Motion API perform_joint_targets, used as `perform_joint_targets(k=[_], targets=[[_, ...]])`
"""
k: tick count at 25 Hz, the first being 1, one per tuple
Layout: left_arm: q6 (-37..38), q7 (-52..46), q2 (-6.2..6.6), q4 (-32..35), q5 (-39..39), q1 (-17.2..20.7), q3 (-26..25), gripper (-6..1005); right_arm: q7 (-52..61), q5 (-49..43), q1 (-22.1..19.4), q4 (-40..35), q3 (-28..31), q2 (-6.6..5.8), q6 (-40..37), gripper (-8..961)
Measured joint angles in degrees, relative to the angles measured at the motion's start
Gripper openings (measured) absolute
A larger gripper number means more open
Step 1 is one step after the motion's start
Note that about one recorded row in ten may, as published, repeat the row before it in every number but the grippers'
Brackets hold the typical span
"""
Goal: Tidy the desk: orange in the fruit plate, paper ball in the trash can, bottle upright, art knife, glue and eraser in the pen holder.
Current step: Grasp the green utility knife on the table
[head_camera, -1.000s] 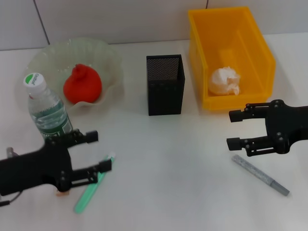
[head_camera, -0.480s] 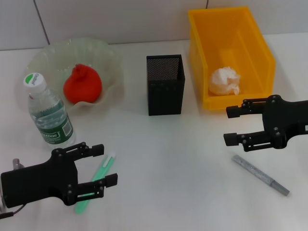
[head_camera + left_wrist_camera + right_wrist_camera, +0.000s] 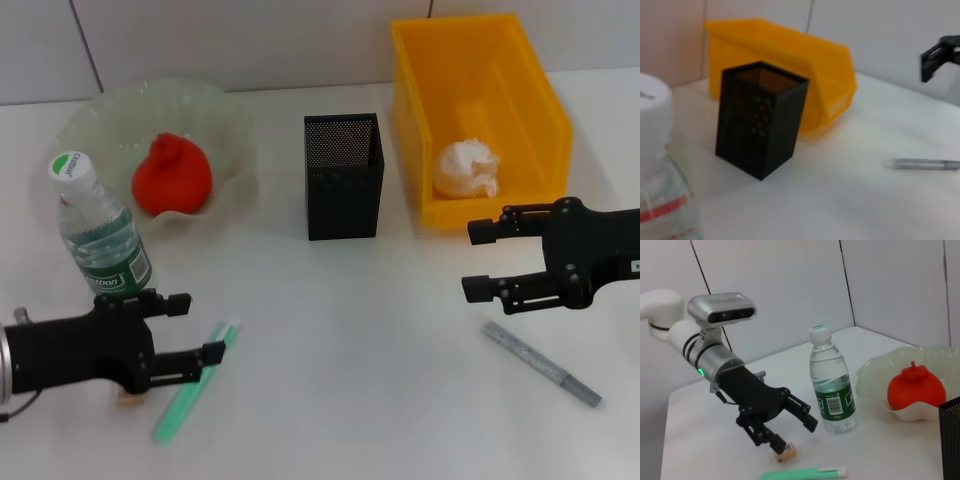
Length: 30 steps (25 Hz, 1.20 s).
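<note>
Left gripper (image 3: 195,327) jaws wide over eraser (image 3: 787,454); you could knock the water bottle (image 3: 100,235) just beside. Right gripper (image 3: 478,260) jaws wide, idle.

A lab test bench: bare white table (image 3: 400,400) (plain panel walls behind)

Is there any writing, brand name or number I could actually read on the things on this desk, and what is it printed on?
Water bottle cap: green print, too blurred to read.
Water bottle green label: white lettering, partly readable as "tbon", and a barcode.
Right gripper: a small white sticker at the picture's edge, unreadable.
Yellow bin, black mesh pen holder, grey art knife, green tool: no text visible.
</note>
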Motion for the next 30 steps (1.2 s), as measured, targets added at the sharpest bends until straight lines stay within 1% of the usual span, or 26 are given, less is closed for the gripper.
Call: perform_joint_targets(k=[1,2,3,5,9,10,11,13,14,15,16,17,21,26,30], targets=[[0.0,0.0,0.0,0.0,0.0,0.0,0.0,800,0.0,0.0,0.0,0.0,0.0,0.0,0.0,764],[-1.1,-5.8,-0.05,3.5,3.1,-0.8,0.2,800,0.0,0.1,-0.2,0.0,0.0,0.09,0.0,764],[-1.1,-5.8,-0.05,3.5,3.1,-0.8,0.2,800,0.0,0.1,-0.2,0.0,0.0,0.09,0.0,763],[-0.8,-8.9,-0.04,7.0,4.1,-0.8,0.3,800,0.0,0.2,-0.5,0.1,0.1,0.13,0.0,763],[0.5,-12.1,0.03,11.1,4.5,-0.3,0.6,800,0.0,0.3,-0.6,0.2,0.2,0.13,0.0,763],[0.9,-14.9,-0.01,14.5,6.0,0.6,1.4,800,-0.1,0.3,-0.6,0.2,0.2,0.13,0.0,763],[0.9,-14.9,-0.01,14.5,6.0,0.6,1.4,800,-0.1,0.3,-0.6,0.2,0.2,0.13,0.0,763],[1.2,-18.3,-0.02,17.6,7.9,1.5,2.7,800,-0.1,0.4,-0.6,0.1,0.2,0.12,0.0,764],[1.2,-18.3,-0.02,17.6,7.9,1.5,2.7,800,-0.2,0.4,-0.6,0.1,0.3,0.12,0.0,764],[2.0,-23.5,0.02,22.0,10.3,2.5,4.8,800,-0.2,0.4,-0.6,0.1,0.3,0.11,0.0,764],[2.0,-23.5,0.02,22.0,10.3,2.5,4.8,800,-0.3,0.5,-0.5,0.1,0.3,0.11,0.0,764],[2.8,-26.9,0.01,24.6,12.0,2.8,5.9,800,-0.3,0.5,-0.4,0.1,0.3,0.1,0.0,764],[3.6,-32.5,-0.06,28.6,14.9,2.8,8.2,800,-0.3,0.5,-0.3,0.0,0.3,0.1,0.1,764],[3.4,-39.7,-0.14,33.0,19.6,1.8,12.2,800,-0.3,0.5,-0.3,0.0,0.3,0.1,0.2,764],[3.1,-46.7,-0.16,34.7,24.2,-0.7,14.7,801,-0.3,0.5,-0.6,0.0,0.5,0.1,0.2,764]])
